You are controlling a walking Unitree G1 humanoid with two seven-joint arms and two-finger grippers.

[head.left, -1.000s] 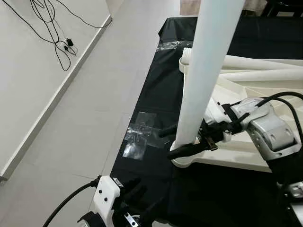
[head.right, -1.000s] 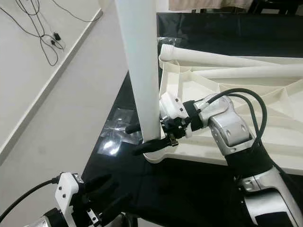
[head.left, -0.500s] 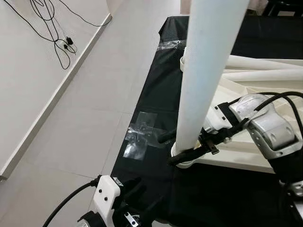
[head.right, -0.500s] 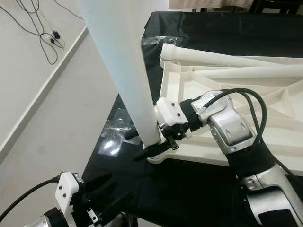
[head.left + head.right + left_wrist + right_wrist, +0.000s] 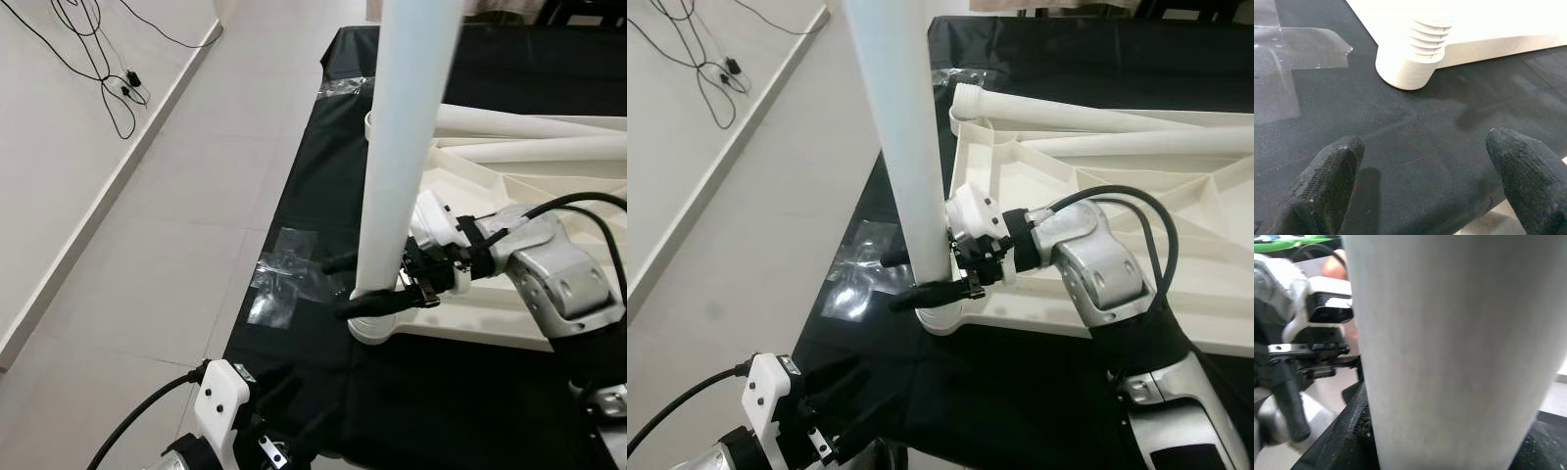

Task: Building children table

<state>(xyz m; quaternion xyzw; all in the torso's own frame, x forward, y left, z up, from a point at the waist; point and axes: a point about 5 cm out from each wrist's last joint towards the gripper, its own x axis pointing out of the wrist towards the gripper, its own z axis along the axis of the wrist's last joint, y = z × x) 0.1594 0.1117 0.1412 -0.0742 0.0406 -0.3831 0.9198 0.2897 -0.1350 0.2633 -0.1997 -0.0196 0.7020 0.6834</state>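
Observation:
A white children's table top [image 5: 490,313] lies upside down on a black cloth [image 5: 323,157]. One long white table leg [image 5: 402,147] stands nearly upright in the near corner socket [image 5: 377,328]. My right gripper [image 5: 335,288] is shut on this leg just above the socket, one black finger on each side. The right wrist view shows the leg [image 5: 1449,357] very close. My left gripper [image 5: 1425,181] hangs open low over the cloth, a short way in front of the threaded socket [image 5: 1413,58], with nothing between its fingers.
Two more white legs [image 5: 529,122] lie across the table top at the back. Clear tape [image 5: 284,279] lies on the cloth's left edge. Left of the cloth is pale tiled floor with black cables [image 5: 108,69] by the wall.
The leg's top has swayed, and it now stands straighter in the socket. My right gripper stayed shut on it; the left gripper has not moved. The camera shifted slightly.

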